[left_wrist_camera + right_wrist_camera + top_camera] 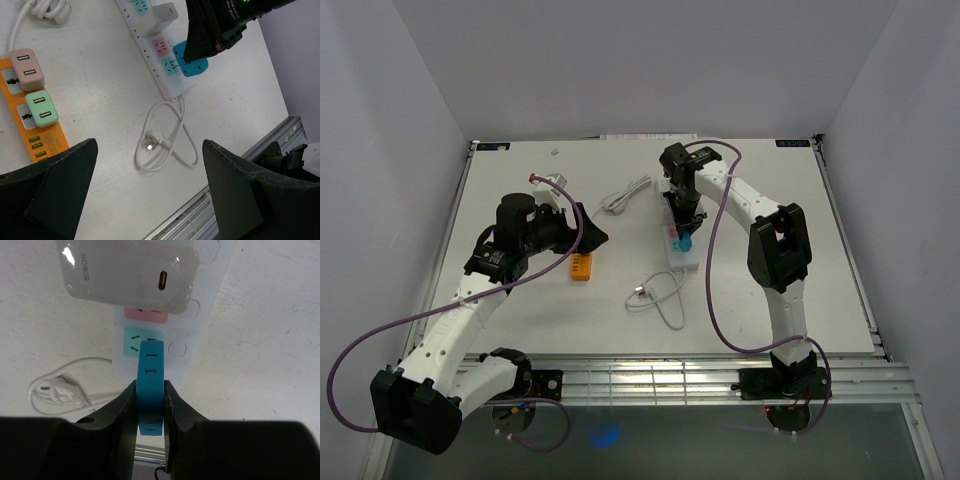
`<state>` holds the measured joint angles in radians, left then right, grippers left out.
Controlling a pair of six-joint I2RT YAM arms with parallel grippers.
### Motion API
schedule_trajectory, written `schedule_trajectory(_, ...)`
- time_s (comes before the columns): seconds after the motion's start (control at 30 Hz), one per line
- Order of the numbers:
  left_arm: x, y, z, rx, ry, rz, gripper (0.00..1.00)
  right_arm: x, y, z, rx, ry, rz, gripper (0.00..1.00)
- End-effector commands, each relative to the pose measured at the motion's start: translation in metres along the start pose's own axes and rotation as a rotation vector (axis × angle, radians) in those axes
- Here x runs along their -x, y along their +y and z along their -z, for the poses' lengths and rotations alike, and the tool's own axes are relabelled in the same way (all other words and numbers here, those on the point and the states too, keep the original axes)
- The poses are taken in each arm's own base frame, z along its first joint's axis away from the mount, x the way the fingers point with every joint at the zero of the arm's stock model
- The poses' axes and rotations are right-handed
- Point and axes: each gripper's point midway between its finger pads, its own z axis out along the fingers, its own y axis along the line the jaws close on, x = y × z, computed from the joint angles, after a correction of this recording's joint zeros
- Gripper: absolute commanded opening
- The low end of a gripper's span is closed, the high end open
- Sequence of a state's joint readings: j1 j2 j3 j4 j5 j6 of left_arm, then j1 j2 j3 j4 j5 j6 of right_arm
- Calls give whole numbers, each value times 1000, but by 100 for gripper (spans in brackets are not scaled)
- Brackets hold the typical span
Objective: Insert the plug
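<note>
A white table [770,290] carries everything, with small blue labels at its far corners too small to read. The left gripper [588,236] hangs over the table's left half with its fingers spread wide and nothing between them. The right gripper [684,222] points down at the near end of a white power strip [155,70], its fingers clamped on a blue plug [151,365].

The plug's front end meets the teal socket [134,338], the last on the strip. Whether its prongs are in cannot be told. A pink socket [145,315] comes next. Beyond it sits a glossy white charger [125,275] printed "HONOR" in grey, with a USB-C port on its face. White lettering on the right arm in the left wrist view is cut off and unreadable.

To the left, well apart, lies an orange power strip [20,125] with a pink USB adapter [26,67] and a green USB adapter [41,107] plugged in side by side. A loose white cable [165,145] loops beside the white strip's near end, its own plug lying free on the table.
</note>
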<state>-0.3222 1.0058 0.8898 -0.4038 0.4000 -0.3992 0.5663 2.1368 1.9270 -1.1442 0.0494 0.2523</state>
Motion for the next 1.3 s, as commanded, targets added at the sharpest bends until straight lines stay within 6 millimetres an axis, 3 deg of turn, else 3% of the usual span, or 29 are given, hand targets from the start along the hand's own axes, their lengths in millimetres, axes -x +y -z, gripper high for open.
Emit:
schedule_trajectory(0.0,4,-2,3,-11,-29,-29,96,-6,6,-11,4,26,-6,8)
schedule_trajectory(0.37,3,-2,3,-12,-28,-37,96,-5,12,-11,2,32,-8,8)
schedule_trajectory(1.27,-2,1,3,-7,-26,-43,96,-21,-4,-35,-78,85,-18,8)
